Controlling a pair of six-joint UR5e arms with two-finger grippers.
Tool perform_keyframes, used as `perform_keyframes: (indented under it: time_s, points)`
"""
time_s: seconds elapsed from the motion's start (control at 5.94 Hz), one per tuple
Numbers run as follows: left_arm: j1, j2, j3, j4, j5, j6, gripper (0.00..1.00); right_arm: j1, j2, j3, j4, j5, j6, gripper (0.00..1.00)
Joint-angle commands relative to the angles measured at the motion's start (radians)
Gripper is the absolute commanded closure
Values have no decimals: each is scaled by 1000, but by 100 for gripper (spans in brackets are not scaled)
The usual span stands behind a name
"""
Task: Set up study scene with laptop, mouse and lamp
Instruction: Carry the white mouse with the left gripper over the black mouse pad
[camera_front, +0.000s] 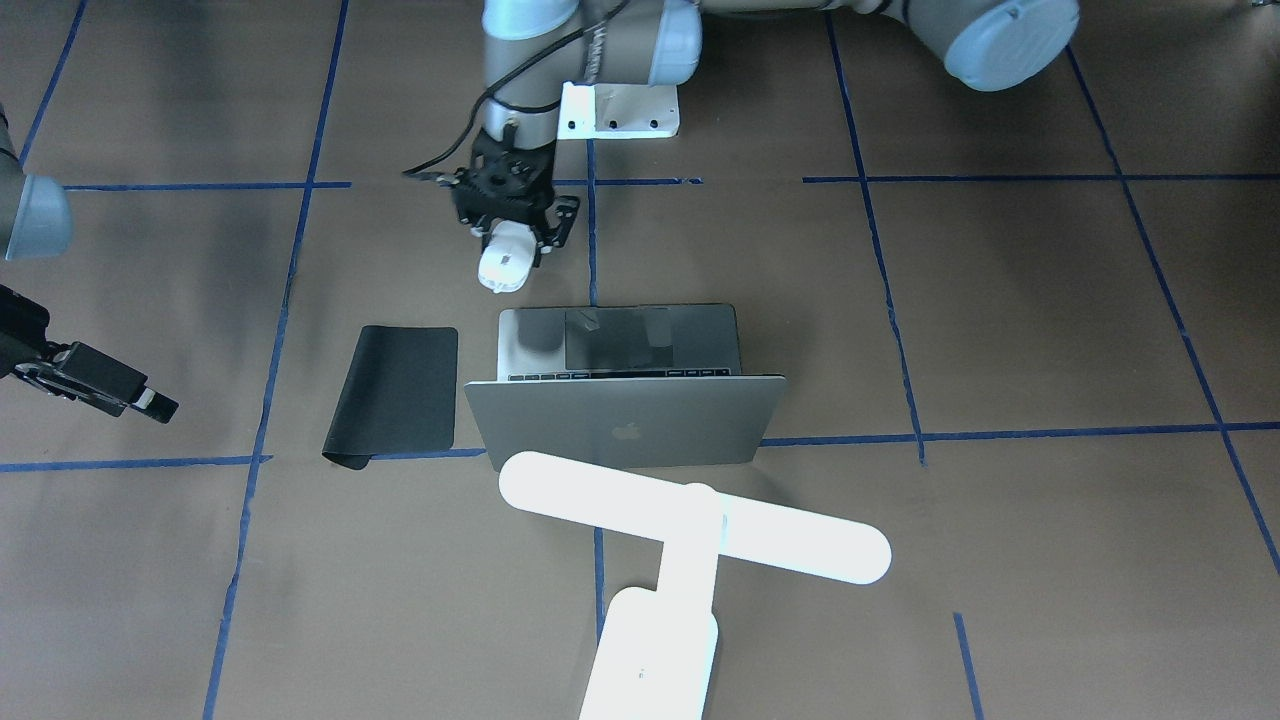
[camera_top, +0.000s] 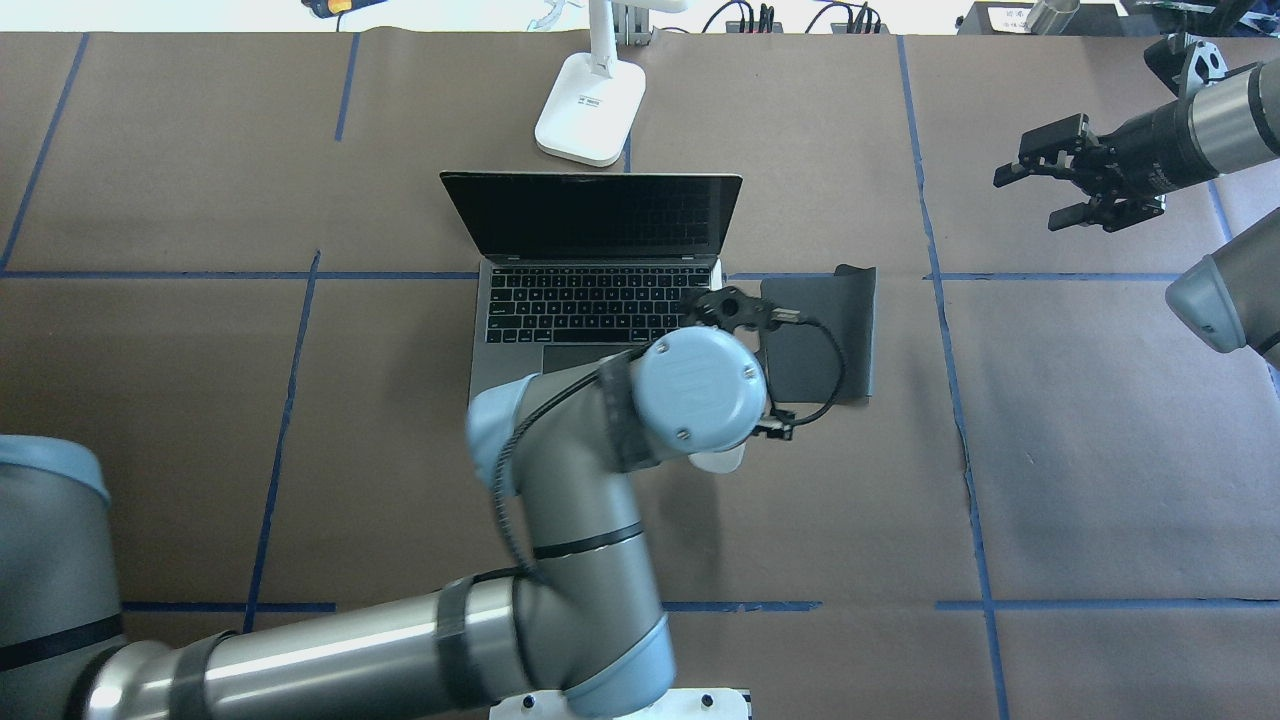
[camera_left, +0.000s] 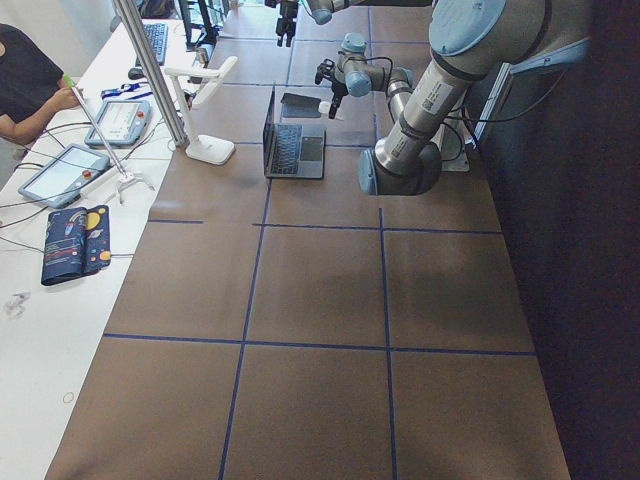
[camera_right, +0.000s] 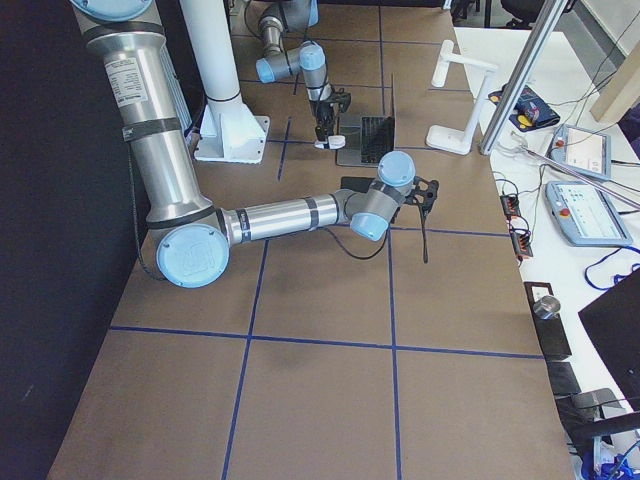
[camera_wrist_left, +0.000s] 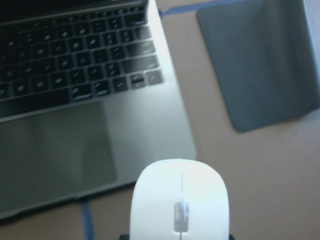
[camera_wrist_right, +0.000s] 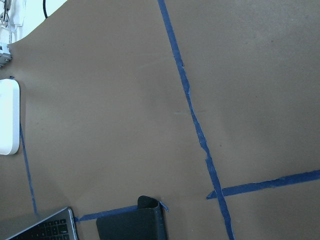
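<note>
The grey laptop (camera_top: 598, 300) stands open mid-table, its lid with the apple logo (camera_front: 625, 418) facing the front camera. My left gripper (camera_front: 515, 240) is shut on the white mouse (camera_front: 503, 264) and holds it above the table, by the laptop's front corner on the pad side. The left wrist view shows the mouse (camera_wrist_left: 180, 200) just below that corner, with the black mouse pad (camera_wrist_left: 260, 60) up to the right. The white lamp (camera_front: 690, 525) stands behind the laptop, with its base (camera_top: 590, 110) at the far edge. My right gripper (camera_top: 1030, 195) is open and empty, far to the right.
The black mouse pad (camera_top: 820, 335) lies flat to the right of the laptop, one corner curled up. Blue tape lines cross the brown table cover (camera_top: 300, 300). The white robot pedestal (camera_front: 620, 110) stands at the near edge.
</note>
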Motion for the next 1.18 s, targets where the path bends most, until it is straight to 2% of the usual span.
perform_keyframes:
  time_s: [0.0,0.17,0.67,1.01]
  points:
    - [-28,-179,319,-149,-9,-14,75,-2,-1,-2,0,-1,0,0]
    - [-39,-282,475,-200,-9,-49,75,-4,-2,-2,0,-2,0,0]
    - [-46,-426,776,-361,-4,-50,70,-10,-2,-4,-2,-13,0,0]
    - [-49,-428,806,-384,29,-51,56,-18,-1,-4,-2,-15,2,0]
